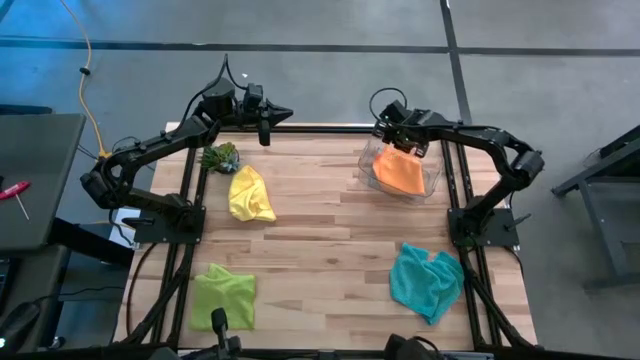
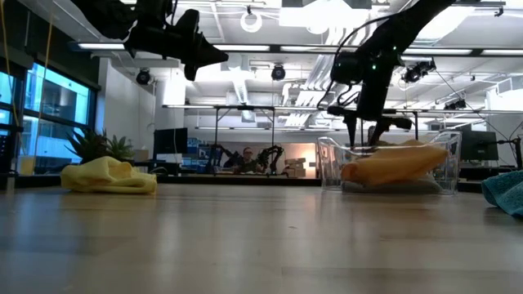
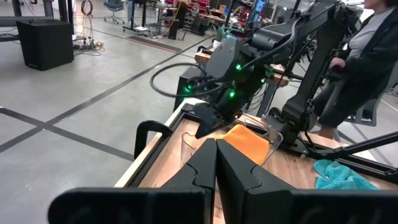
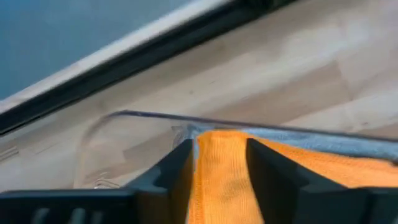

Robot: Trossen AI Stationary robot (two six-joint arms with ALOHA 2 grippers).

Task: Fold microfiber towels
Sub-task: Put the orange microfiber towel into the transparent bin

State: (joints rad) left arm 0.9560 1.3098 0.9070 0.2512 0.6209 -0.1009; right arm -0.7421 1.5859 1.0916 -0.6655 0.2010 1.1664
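An orange towel (image 1: 400, 170) lies folded in a clear bin (image 1: 434, 182) at the far right, on top of a grey towel (image 4: 354, 147). My right gripper (image 4: 221, 146) hangs open over the bin's far end, pointing steeply down, with orange cloth showing between its fingers. A yellow towel (image 1: 250, 193) lies crumpled at the far left. A lime green towel (image 1: 223, 296) sits at the near left and a teal towel (image 1: 427, 280) at the near right, both rumpled. My left gripper (image 1: 265, 128) is shut, raised over the far edge. My right gripper comes at the orange towel's far edge (image 4: 217, 155) from above, slanting, one finger (image 4: 180, 165) on each side of it. The towel rests in the bin. I cannot tell whether the fingers touch the cloth.
A small green spiky plant (image 1: 220, 157) stands beside the yellow towel at the far left. Bare wooden tabletop (image 1: 330, 250) lies in the middle. Black frame rails (image 1: 190, 230) run along the table's sides. A person (image 3: 367, 56) sits beyond the right edge.
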